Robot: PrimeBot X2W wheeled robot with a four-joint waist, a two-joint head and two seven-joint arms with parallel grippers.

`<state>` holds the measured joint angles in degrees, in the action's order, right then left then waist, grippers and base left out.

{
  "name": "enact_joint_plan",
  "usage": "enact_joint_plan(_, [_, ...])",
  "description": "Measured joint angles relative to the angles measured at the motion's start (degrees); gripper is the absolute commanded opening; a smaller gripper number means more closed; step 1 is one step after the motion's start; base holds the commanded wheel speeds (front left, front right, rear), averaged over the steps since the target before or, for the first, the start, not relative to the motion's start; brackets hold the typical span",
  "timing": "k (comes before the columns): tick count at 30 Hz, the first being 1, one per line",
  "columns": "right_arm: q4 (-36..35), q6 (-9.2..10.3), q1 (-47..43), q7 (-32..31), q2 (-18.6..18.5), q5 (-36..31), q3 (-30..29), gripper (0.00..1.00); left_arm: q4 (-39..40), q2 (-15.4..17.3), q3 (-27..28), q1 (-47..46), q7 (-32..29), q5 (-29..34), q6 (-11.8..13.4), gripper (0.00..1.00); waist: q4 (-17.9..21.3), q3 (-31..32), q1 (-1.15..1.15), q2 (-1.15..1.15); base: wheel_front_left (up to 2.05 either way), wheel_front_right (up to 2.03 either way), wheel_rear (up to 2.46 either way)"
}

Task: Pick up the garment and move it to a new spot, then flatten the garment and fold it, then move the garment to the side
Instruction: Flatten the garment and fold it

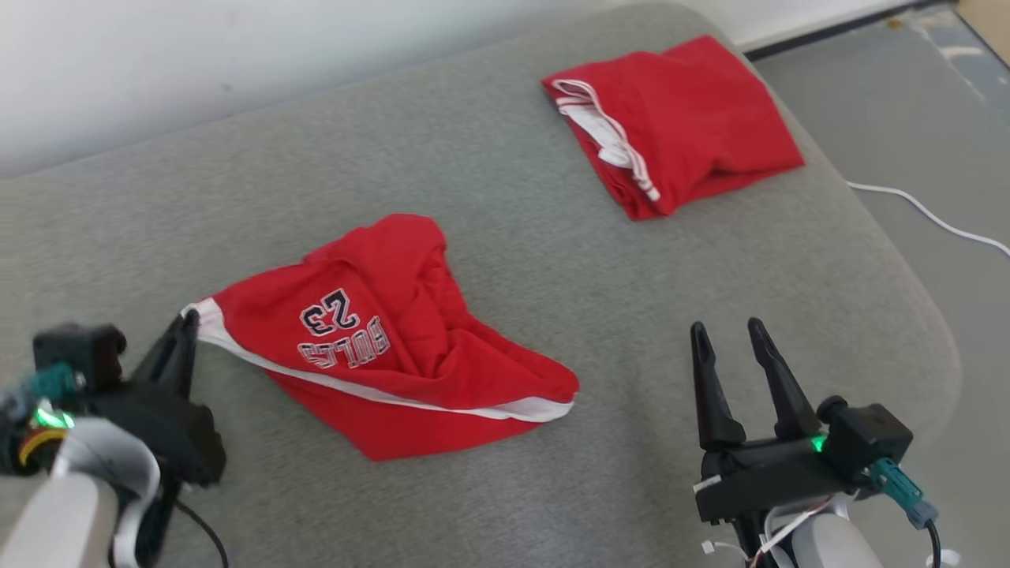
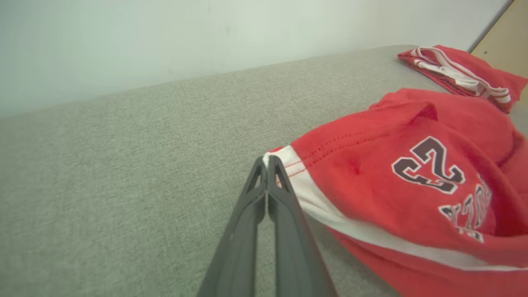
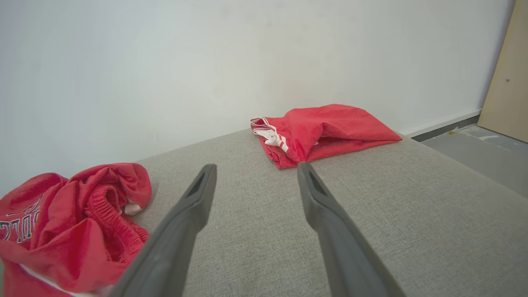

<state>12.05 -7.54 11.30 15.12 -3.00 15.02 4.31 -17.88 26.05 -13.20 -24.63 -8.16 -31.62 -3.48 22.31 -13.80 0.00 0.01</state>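
left gripper [image 1: 188, 322] is closed, tips pinched on the white-trimmed corner of the red bulls shorts [image 1: 379, 339]. in the left wrist view the 2 fingers meet right at that white hem with no gap between them. right gripper [image 1: 734, 335] is open, fingers spread, holding nothing. it's over bare cushion near the right end of the shorts, not touching them.

shorts lie crumpled on the grey cushion [image 1: 513, 260], about mid-surface and nearer the robot's left. print reads "bulls" and "23", upside down from the head camera. a white trim band runs along the near edge from the pinched corner to the right end. fabric is bunched and folded over itself toward the far side. right wrist view shows a gathered elastic band in the folds.

2nd red garment [image 1: 678, 118], with white striped trim, sits folded at the cushion's far right corner, well apart from the shorts. white cable [image 1: 931, 213] lies on the grey floor [image 1: 892, 102] past the cushion's right edge. white wall [image 3: 165, 62] behind, wooden panel [image 3: 505, 82] at far right.
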Motion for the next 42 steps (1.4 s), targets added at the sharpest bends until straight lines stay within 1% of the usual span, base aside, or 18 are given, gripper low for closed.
enact_joint_plan(3, [-0.03, 0.0, -1.02, 0.0, -0.31, -0.46, -0.43, 1.0, 2.64, -1.13, 0.67, 3.94, 4.12, 0.33, 1.9, 0.0, -1.84, 0.82, 0.0, 0.0, 0.0, 0.0, 0.0])
enact_joint_plan(6, [-0.04, 0.0, -2.01, 0.01, -0.96, -0.63, -1.15, 1.0, 6.2, -2.56, 1.1, 8.89, 7.9, 1.11, 4.66, 0.0, -4.05, 1.65, 0.0, 0.0, 0.0, 0.0, 0.0])
enact_joint_plan(12, [0.0, 0.0, -4.06, 0.01, -2.4, -1.03, -2.76, 1.0, 12.35, -6.75, 0.75, 18.8, 13.39, 2.08, 9.8, 0.0, -9.32, 3.27, 0.0, -0.01, 0.0, 0.0, 0.0])
enact_joint_plan(15, [0.05, 0.0, -5.14, 0.0, -2.94, -1.1, -2.88, 1.0, 14.21, -9.66, -0.41, 22.82, 14.16, 1.33, 10.73, 0.0, -12.14, 4.16, -0.01, -0.01, 0.0, 0.0, 0.0])
enact_joint_plan(18, [0.09, 0.0, -5.88, 0.01, -3.25, -1.13, -2.98, 1.0, 14.91, -11.61, -0.89, 26.16, 15.19, 0.37, 11.61, 0.0, -14.87, 5.13, -0.01, -0.01, 0.0, 0.0, 0.0])
enact_joint_plan(19, [0.14, 0.0, -6.18, 0.0, -3.46, -1.15, -2.87, 1.0, 14.54, -12.73, -1.42, 28.13, 15.48, -0.21, 11.69, 0.0, -16.53, 5.82, -0.01, -0.01, 0.0, 0.0, 0.0])
enact_joint_plan(22, [0.44, 0.0, -6.95, 0.01, -3.91, -1.15, -2.72, 1.0, 12.61, -13.46, -1.35, 30.33, 16.23, -0.82, 12.24, 0.0, -18.75, 6.96, -0.01, -0.01, 0.0, 0.0, 0.0])
enact_joint_plan(25, [0.71, 0.0, -7.4, 0.0, -4.1, -1.11, -2.67, 1.0, 10.37, -13.95, -1.85, 31.64, 16.71, -1.2, 11.95, 0.0, -20.48, 8.19, -0.01, -0.01, 0.0, 0.0, 0.0])
enact_joint_plan(26, [0.79, 0.0, -7.58, 0.0, -4.17, -1.08, -2.66, 1.0, 9.61, -14.19, -1.67, 31.71, 17.28, -1.56, 11.49, 0.0, -20.94, 8.62, -0.01, -0.01, 0.0, 0.0, 0.0])
enact_joint_plan(27, [0.83, 0.0, -7.75, 0.01, -4.17, -1.09, -2.65, 1.0, 8.51, -14.04, -1.59, 31.61, 18.03, -1.85, 10.95, 0.11, -21.34, 9.04, -0.01, -0.01, 0.0, 0.0, 0.0])
enact_joint_plan(28, [0.89, 0.0, -7.92, 0.0, -4.19, -1.09, -2.65, 1.0, 7.34, -13.66, -1.46, 31.55, 18.76, -1.69, 10.91, 0.98, -21.7, 9.47, -0.01, -0.01, 0.0, 0.0, 0.0])
enact_joint_plan(29, [0.99, 0.0, -8.06, 0.0, -4.21, -1.09, -2.58, 1.0, 6.38, -13.6, -0.98, 31.51, 19.39, -1.77, 10.58, 1.0, -21.99, 9.88, -0.01, -0.01, 0.0, 0.0, 0.0])
enact_joint_plan(32, [1.1, 0.0, -8.08, 0.01, -4.31, -1.08, -2.24, 1.0, 5.14, -13.79, -0.64, 31.14, 20.78, -1.76, 10.04, 1.0, -22.55, 11.07, -0.01, -0.01, 0.0, 0.0, 0.0])
enact_joint_plan(36, [1.25, 0.0, -8.85, 0.0, -4.68, -0.94, -2.07, 1.0, 6.0, -13.54, -0.18, 30.72, 21.7, -0.31, 10.73, 1.0, -22.72, 12.52, -0.01, -0.01, 0.0, 0.0, 0.0])
enact_joint_plan(39, [1.42, 0.0, -9.84, 0.0, -5.34, -1.07, -1.59, 1.0, 6.49, -12.52, -0.4, 30.84, 21.29, 0.25, 11.06, 1.0, -22.61, 13.55, -0.01, -0.01, 0.0, 0.0, 0.0])
enact_joint_plan(42, [1.62, 0.0, -10.79, -0.37, -6.6, -1.46, 0.22, 1.0, 6.45, -10.98, -1.03, 31.16, 20.02, 0.81, 10.94, 1.0, -22.33, 14.21, -0.01, -0.01, 0.0, 0.0, 0.0])
